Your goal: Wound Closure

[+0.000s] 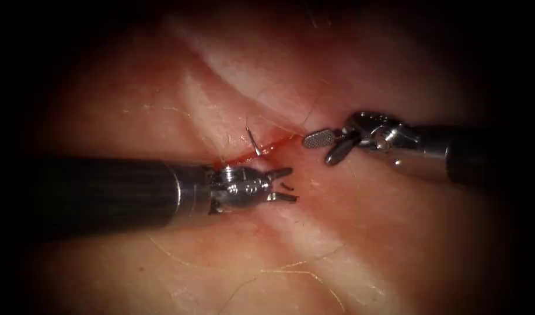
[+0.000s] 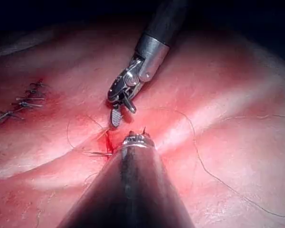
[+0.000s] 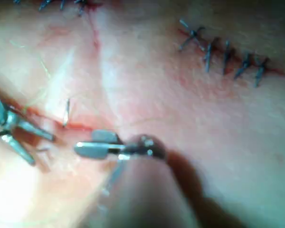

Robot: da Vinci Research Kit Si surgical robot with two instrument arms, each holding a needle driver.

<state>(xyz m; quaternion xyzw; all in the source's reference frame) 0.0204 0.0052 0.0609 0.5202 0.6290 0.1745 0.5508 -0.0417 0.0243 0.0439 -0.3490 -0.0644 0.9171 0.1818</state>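
The cut [image 1: 261, 149] is a short red line in the tissue [image 1: 360, 233]. A short length of the needle [image 1: 254, 142] stands up out of the tissue at the cut's far lip, with the other end poking out on the near side between the left tool's open jaws and neither tool holding it. My left tool [image 1: 283, 185] lies just below the cut with its jaws open, holding nothing. To the right of the cut, my right tool [image 1: 324, 147] is also open and holds nothing. The right wrist view has the needle's standing length between the left tool's jaws [image 3: 26, 137] and the right tool [image 3: 95, 164]. Thin thread [image 2: 199, 159] trails over the tissue.
Red fluid [image 1: 244, 156] lines the cut. Older stitched cuts with dark knots [image 3: 223, 53] [image 2: 23, 102] lie farther off on the tissue. Pale thread loops [image 1: 290, 269] rest on the tissue near the front. The right tool [image 2: 118, 110] hangs just beyond the left tool's tip [image 2: 135, 137].
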